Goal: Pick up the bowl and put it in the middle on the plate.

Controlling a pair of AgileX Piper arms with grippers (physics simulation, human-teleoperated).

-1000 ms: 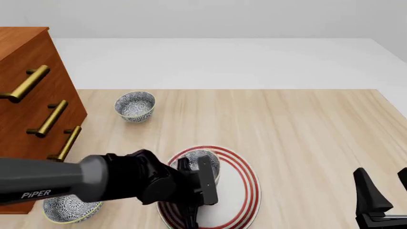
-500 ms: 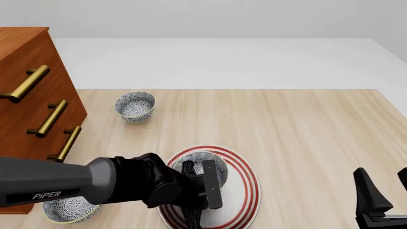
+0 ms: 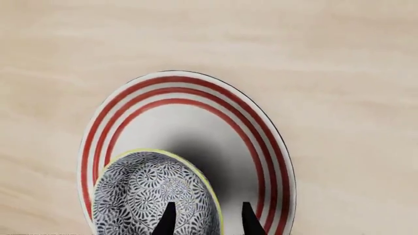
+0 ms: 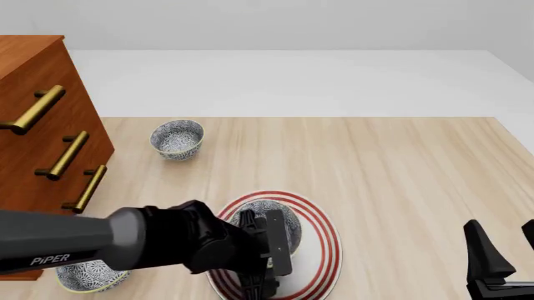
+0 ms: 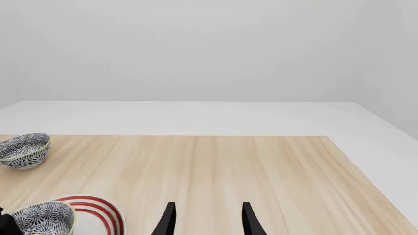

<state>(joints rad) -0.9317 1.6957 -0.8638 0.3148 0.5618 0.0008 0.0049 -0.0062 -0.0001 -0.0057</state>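
Bowl (image 3: 153, 196) sits on the plate (image 3: 261, 142), rim between the left jaws; right jaws parted.

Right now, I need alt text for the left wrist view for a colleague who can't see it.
The left gripper straddles the rim of the speckled bowl, over the red-ringed plate. The bowl sits off the plate's centre; pale wooden table surrounds it.

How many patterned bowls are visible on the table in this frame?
3. One bowl stands at the far left near the wooden dresser; one bowl sits at the near left, partly hidden under the left arm; one bowl is over the red-ringed plate.
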